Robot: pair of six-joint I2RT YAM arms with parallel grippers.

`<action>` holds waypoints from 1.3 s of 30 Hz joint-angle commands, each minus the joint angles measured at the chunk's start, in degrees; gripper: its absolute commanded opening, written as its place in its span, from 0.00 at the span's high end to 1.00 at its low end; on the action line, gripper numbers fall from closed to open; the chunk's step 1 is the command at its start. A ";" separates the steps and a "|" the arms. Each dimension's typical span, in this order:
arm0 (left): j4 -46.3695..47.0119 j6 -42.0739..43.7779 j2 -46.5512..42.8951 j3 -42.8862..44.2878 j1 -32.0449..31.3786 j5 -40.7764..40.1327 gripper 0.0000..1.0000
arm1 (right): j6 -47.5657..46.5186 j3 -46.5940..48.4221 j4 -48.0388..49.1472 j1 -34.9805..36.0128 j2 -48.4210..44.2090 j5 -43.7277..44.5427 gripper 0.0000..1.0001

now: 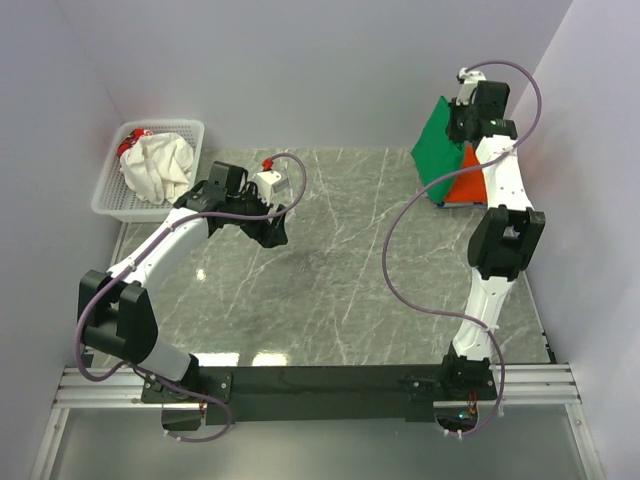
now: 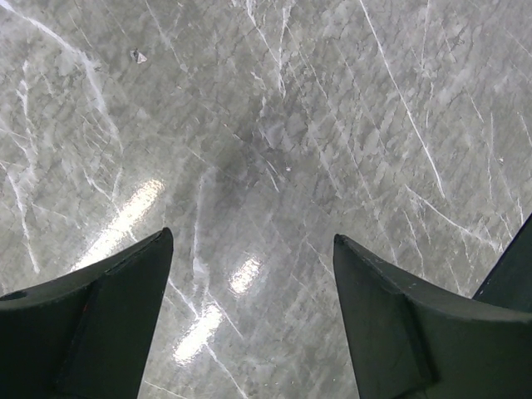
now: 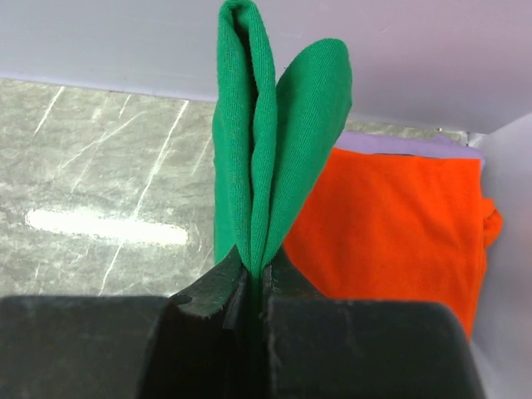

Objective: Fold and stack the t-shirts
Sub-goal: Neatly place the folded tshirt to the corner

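Note:
A folded dark green t-shirt (image 1: 434,150) hangs at the back right, pinched at its edge by my right gripper (image 1: 463,128), which is shut on it. In the right wrist view the green t-shirt (image 3: 264,158) stands in doubled folds out of the closed gripper (image 3: 256,278). Under and behind it a folded orange t-shirt (image 3: 391,224) lies on a bluish-purple cloth (image 3: 399,143) by the right wall. The orange t-shirt (image 1: 466,186) shows below the green one. My left gripper (image 1: 277,232) hovers over bare marble left of centre. Its fingers are spread wide in the wrist view, the gripper (image 2: 252,238) open and holding nothing.
A white lattice basket (image 1: 106,196) stands at the back left, holding a crumpled cream-white cloth (image 1: 158,166) with a bit of red beside it. White walls close in the table at the left, back and right. The arm bases sit on a black rail (image 1: 320,382) at the near edge.

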 commanded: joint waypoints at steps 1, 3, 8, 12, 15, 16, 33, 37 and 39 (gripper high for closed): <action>0.04 -0.45 0.05 2.38 0.17 0.72 0.16 | 0.31 4.25 0.82 -1.47 -4.02 -0.79 1.00; 0.13 -0.45 0.13 2.38 0.17 0.54 0.16 | 0.22 5.30 0.38 -1.82 -3.76 -0.71 1.00; 0.30 -0.54 0.40 2.38 0.17 1.24 0.15 | 0.31 5.83 0.29 -2.79 -3.05 -0.97 1.00; 0.13 -0.10 0.31 2.38 0.17 1.68 0.11 | -0.13 5.31 0.99 -3.75 -2.70 -1.06 1.00; -0.48 0.25 0.57 2.64 0.17 2.21 0.01 | -1.27 4.08 1.78 -4.46 -2.00 -0.71 1.00; -0.58 0.16 0.75 2.73 0.17 2.39 0.01 | -1.36 3.99 1.96 -4.89 -1.56 -0.62 1.00; -1.54 -1.07 2.33 4.75 0.17 2.83 0.01 | -5.31 0.38 8.72 -9.38 5.29 2.72 1.00; -1.54 -1.07 2.77 4.93 0.17 2.65 0.01 | -6.20 0.21 10.13 -10.08 7.49 4.04 1.00; -1.54 -1.24 3.12 5.02 0.17 2.57 0.01 | -6.63 0.03 10.83 -10.35 8.19 4.83 1.00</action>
